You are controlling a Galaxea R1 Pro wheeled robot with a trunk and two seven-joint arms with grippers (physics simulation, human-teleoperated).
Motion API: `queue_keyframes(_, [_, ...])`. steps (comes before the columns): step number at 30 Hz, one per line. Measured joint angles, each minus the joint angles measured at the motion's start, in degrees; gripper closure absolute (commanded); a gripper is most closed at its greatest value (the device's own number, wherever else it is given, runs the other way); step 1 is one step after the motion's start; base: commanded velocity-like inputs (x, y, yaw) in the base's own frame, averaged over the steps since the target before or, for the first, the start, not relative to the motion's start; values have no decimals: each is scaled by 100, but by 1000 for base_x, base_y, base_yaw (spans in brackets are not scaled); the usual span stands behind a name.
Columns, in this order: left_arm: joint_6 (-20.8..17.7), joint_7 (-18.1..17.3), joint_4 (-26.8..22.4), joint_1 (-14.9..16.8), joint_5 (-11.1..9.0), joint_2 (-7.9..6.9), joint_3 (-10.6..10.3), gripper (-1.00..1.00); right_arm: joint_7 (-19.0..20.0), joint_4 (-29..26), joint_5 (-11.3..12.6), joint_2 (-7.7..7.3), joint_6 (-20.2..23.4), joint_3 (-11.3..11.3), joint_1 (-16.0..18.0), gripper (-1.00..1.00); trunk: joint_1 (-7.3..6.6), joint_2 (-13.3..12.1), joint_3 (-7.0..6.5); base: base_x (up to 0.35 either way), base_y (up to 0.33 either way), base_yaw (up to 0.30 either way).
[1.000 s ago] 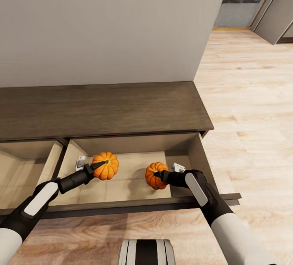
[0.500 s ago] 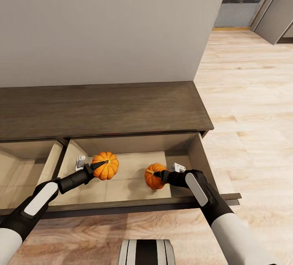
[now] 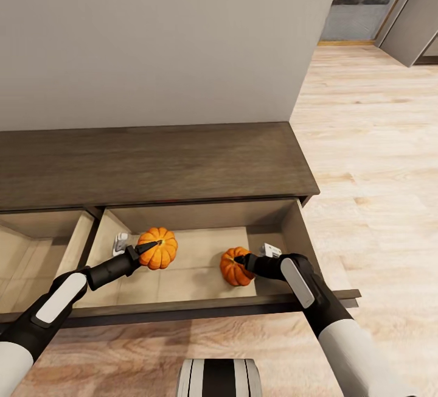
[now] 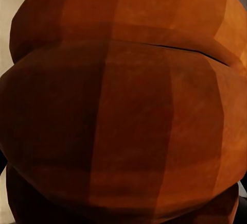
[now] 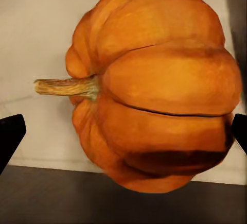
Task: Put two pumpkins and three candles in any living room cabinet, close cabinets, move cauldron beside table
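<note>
Right end effector (image 3: 241,259) is seen opened wide around a small orange ribbed pumpkin (image 5: 154,90), sitting upright, stem up. Left end effector (image 3: 152,246) is closed on a second orange pumpkin (image 3: 159,248) above the tan drawer floor (image 3: 194,245).

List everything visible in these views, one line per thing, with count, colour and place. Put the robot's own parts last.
pumpkins: 2, orange; one at the left of the open drawer, one at the right, lying on the drawer floor.
cabinet: 1, dark brown, against the wall; two drawers pulled out, tan inside.
wall: 1, grey, behind the cabinet.
floor: light wood, right of and in front of the cabinet.
left gripper: black, on the left pumpkin; whether shut cannot be told.
right gripper: black, fingers spread either side of the right pumpkin.
robot base: grey and black, bottom centre of the head view.
</note>
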State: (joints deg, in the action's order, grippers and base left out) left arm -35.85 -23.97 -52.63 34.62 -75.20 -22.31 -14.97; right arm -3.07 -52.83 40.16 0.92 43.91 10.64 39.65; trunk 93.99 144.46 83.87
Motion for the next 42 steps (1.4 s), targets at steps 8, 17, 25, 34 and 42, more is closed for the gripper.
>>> queue_keyframes(8, [0, -1, 0, 0, 2, 0, 0, 100, -17, -23, 29, -165, 4, -137, 8, -100, 0, 0, 0, 0, 0, 0])
queue_keyframes(17, [-28, 143, 126, 153, -76, 109, 3, 100, 118, -212, 102, -321, 154, -501, 35, -100, 0, 0, -1, 0, 0, 0])
queue_keyframes(25, [65, -17, -123, -98, -12, -89, 245, 100, 375, -470, 115, -162, 409, -522, 124, -100, 1, -1, 0, 0, 0, 0])
queue_keyframes(34, [29, 15, -316, -183, 51, -80, 234, 100, 664, -729, 123, -202, 697, -538, 123, -100, 1, -1, -1, 0, 0, 0])
queue_keyframes(42, [15, 831, -803, -234, 0, -57, 232, 100, 2327, -729, 125, -365, 962, -545, 122, -100, 1, -1, 0, 0, 0, 0])
